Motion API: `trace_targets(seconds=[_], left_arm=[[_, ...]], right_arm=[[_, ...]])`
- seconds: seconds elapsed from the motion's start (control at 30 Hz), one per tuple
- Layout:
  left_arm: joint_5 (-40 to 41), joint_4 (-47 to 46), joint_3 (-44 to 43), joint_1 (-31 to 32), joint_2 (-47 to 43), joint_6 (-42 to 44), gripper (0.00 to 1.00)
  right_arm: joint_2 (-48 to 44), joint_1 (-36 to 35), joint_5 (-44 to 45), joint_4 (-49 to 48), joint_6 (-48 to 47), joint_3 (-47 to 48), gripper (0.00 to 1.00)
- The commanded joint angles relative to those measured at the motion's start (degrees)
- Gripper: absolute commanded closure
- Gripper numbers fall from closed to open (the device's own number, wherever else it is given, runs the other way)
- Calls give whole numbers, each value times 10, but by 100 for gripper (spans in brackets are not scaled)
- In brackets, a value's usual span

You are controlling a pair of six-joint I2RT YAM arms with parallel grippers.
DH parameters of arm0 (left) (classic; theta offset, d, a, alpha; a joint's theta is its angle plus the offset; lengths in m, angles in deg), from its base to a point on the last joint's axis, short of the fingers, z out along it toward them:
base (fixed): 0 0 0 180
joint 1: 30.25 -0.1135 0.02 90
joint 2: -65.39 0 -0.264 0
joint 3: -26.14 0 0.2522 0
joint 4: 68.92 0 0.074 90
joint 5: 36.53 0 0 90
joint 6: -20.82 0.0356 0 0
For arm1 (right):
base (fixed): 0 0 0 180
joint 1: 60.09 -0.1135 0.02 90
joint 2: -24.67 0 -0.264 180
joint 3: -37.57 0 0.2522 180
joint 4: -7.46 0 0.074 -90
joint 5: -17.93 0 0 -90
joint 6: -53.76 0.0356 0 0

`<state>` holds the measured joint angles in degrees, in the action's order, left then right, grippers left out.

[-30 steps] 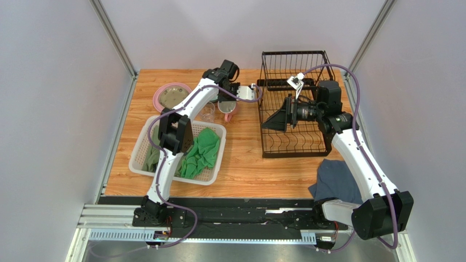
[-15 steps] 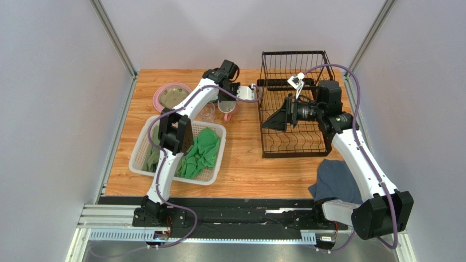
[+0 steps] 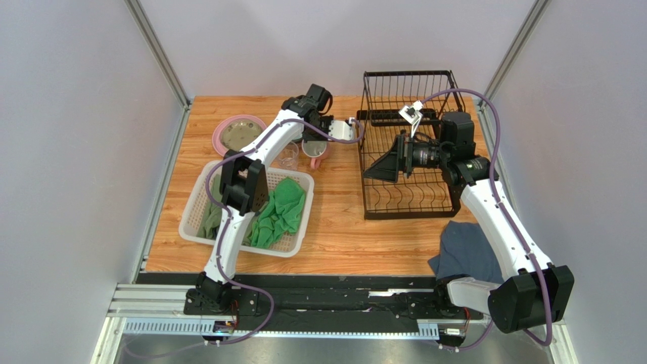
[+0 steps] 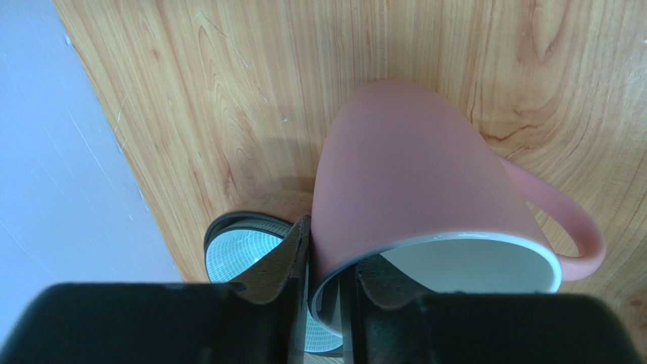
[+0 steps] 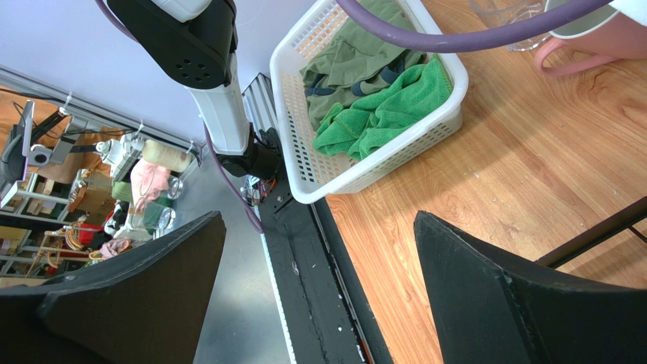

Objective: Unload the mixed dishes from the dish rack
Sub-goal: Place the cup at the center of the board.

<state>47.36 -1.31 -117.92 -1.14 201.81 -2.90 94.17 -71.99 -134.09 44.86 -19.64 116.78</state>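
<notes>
My left gripper [image 4: 325, 273] pinches the rim of the pink ceramic mug [image 4: 410, 174], set near the wooden desk's [image 4: 228, 91] far edge beside the clear glass cup [image 3: 287, 155]. I should release gently, then rise straight. My right gripper [image 5: 319, 303] gapes empty over the black wire dish rack [image 3: 410, 201].

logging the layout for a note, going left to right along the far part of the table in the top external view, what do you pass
pink plate → clear glass cup → pink mug → black wire dish rack
</notes>
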Motion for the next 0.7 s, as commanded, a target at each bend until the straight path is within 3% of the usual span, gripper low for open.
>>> trace_targets(seconds=[0.0,0.1,0.67], left_arm=[[0,-15,-1,-1,-10,8,68],[0,-18,0,-1,-10,8,63],[10,-56,-1,2,-17,-1,57]], right_arm=[[-3,3,2,-19,-9,1,1],[-3,3,1,-21,-9,2,1],[-9,3,2,-22,-10,-1,1]])
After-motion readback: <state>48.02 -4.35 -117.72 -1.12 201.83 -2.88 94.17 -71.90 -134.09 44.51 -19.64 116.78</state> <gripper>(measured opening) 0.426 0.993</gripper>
